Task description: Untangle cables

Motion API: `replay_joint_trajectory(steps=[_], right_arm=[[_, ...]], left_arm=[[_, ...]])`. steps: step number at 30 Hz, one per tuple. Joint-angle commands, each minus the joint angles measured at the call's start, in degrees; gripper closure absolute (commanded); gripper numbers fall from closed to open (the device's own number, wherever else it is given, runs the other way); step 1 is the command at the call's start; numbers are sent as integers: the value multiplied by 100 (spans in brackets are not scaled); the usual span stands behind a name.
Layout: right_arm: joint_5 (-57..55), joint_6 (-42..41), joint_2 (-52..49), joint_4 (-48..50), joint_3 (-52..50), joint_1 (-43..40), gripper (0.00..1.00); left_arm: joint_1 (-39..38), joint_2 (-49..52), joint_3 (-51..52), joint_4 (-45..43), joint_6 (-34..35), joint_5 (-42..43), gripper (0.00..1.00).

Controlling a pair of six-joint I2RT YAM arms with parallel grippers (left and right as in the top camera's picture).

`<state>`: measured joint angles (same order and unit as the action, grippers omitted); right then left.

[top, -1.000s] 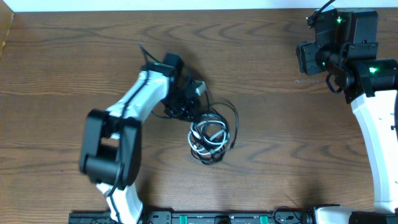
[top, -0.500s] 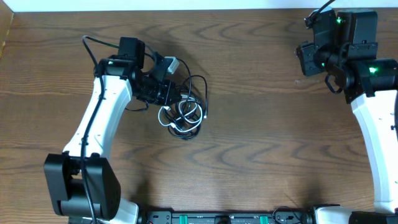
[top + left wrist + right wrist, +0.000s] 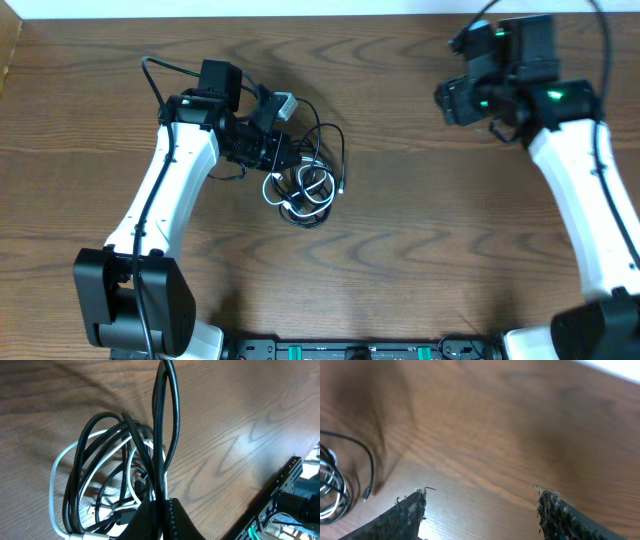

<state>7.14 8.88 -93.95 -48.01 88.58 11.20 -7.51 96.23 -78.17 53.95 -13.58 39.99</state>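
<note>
The cables (image 3: 308, 185) lie as a knot of black and white loops left of the table's middle. In the left wrist view the cables (image 3: 107, 470) show black cords wound round a white one, with one black loop rising up the picture. My left gripper (image 3: 162, 506) is shut on that black loop, and from overhead the left gripper (image 3: 284, 158) sits at the bundle's upper left edge. At the back right my right gripper (image 3: 448, 100) hangs over bare wood. Its view shows the right gripper (image 3: 481, 499) open with nothing between its fingers, and the cables (image 3: 332, 485) far off at the left edge.
The table's back edge and a white wall (image 3: 300, 8) run along the top. A black rail with green parts (image 3: 330, 350) lines the front edge. The left arm (image 3: 160, 200) stretches from the front left corner up to the bundle.
The left arm dragged the bundle up and left, then shifted it slightly right. The right arm has swung left toward the middle, and its jaws widened a little.
</note>
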Motion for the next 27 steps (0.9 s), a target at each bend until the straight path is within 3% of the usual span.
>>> replay_joint_trajectory(steps=[1, 12, 27], right_arm=[[85, -118, -208, -15, 66, 249, 30], [299, -22, -356, -122, 66, 809, 27], [398, 94, -356, -337, 66, 1178, 28]], left_arm=[[2, -114, -142, 26, -68, 166, 93], [-339, -155, -149, 22, -94, 455, 93], [-671, -697, -719, 289, -92, 28, 93]])
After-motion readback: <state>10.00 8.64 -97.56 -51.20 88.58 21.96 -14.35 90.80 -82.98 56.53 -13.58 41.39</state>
